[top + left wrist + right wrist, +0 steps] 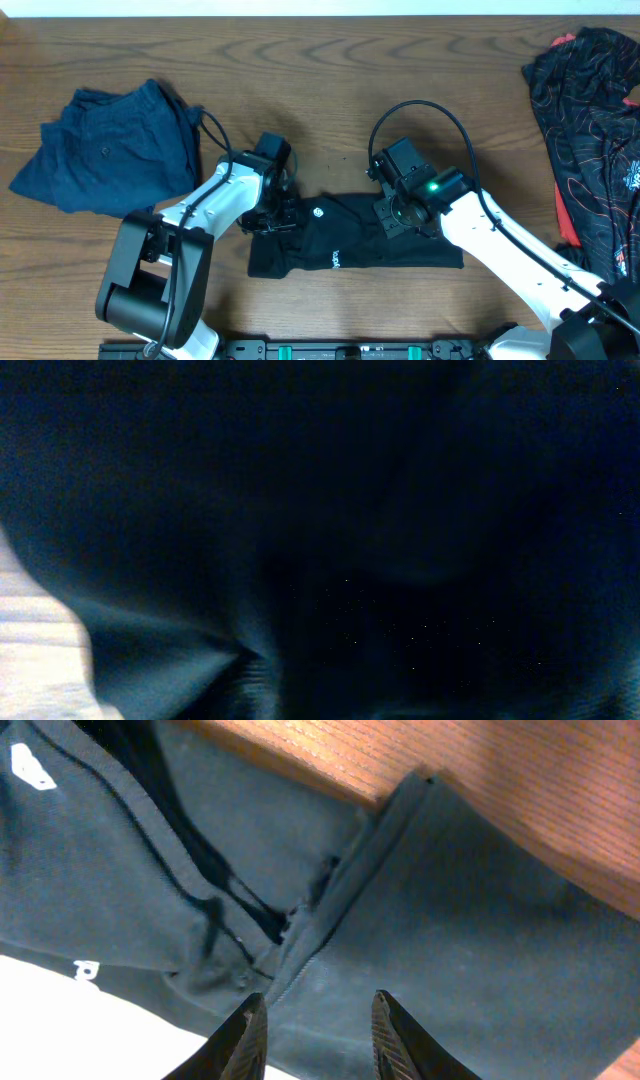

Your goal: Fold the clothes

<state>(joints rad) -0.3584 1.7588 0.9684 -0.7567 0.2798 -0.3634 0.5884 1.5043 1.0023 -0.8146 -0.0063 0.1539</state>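
Note:
The clothes [350, 240], a black shirt with a small white logo [318, 211] and white lettering [335, 260], lie folded into a band at the table's middle. My left gripper [278, 218] is down on the shirt's upper left edge. In the left wrist view dark shirt fabric [400, 510] fills the frame and puckers to a pinch low in the middle; the fingers are hidden by it. My right gripper [392, 215] hovers over the shirt's upper middle. Its fingers [250, 1030] stand apart over a seam in the shirt [450, 920], with nothing between them.
A dark blue garment [110, 150] with a button lies crumpled at the left. A black garment with thin red lines [590, 130] lies along the right edge. Bare wooden table [330, 70] stretches behind the shirt. A black rail [350, 350] runs along the front edge.

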